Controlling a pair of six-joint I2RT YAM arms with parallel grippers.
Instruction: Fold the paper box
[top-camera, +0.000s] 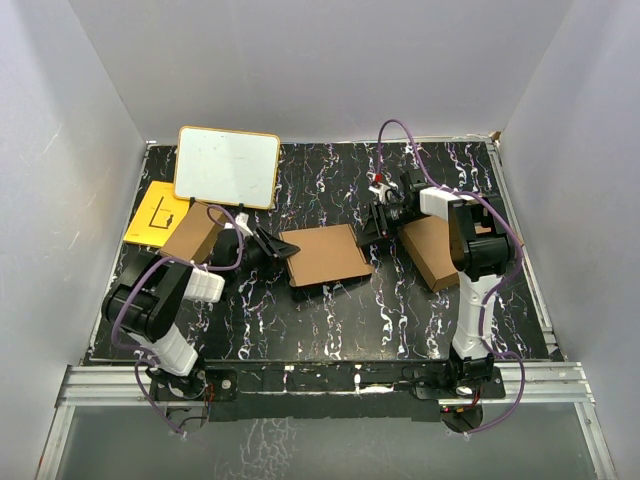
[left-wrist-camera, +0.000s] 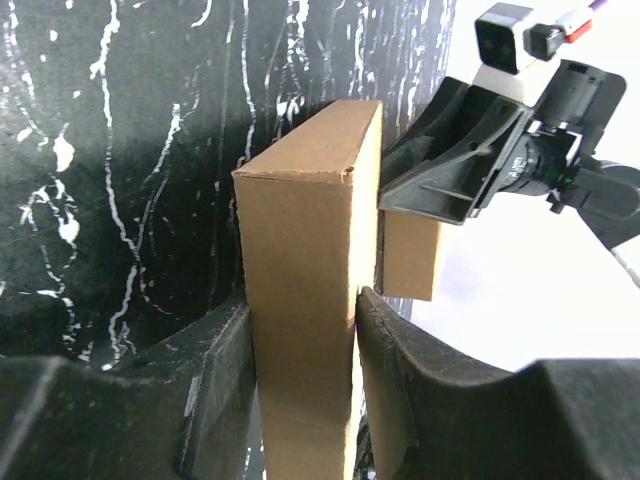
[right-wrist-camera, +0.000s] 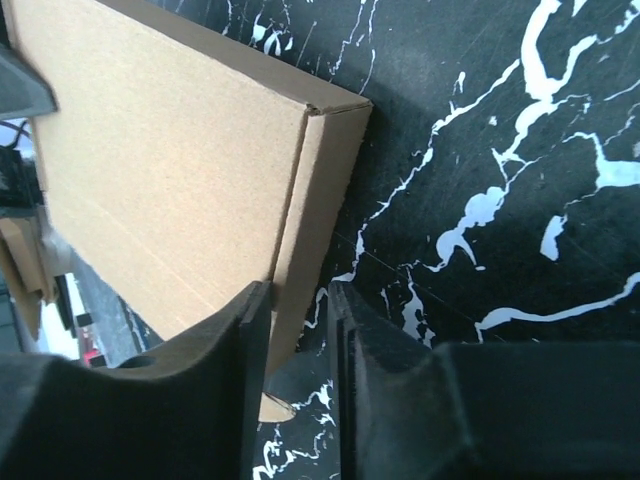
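The paper box (top-camera: 325, 255) is a closed, flat brown cardboard box at the middle of the table. My left gripper (top-camera: 272, 243) is shut on its left end; in the left wrist view both fingers (left-wrist-camera: 400, 370) pinch the box on either side of its narrow end face (left-wrist-camera: 305, 250). My right gripper (top-camera: 372, 228) is at the box's right edge. In the right wrist view its jaws (right-wrist-camera: 298, 290) stand narrowly apart astride the box's side wall (right-wrist-camera: 315, 190). One finger (right-wrist-camera: 225, 340) lies on the top face. A gap shows between the wall and the other finger.
A larger brown box (top-camera: 440, 250) lies right of the right gripper. A small chunky brown box (top-camera: 193, 235) sits by the left arm. A whiteboard (top-camera: 228, 165) and a yellow sheet (top-camera: 152, 213) lie at the back left. White walls enclose the table.
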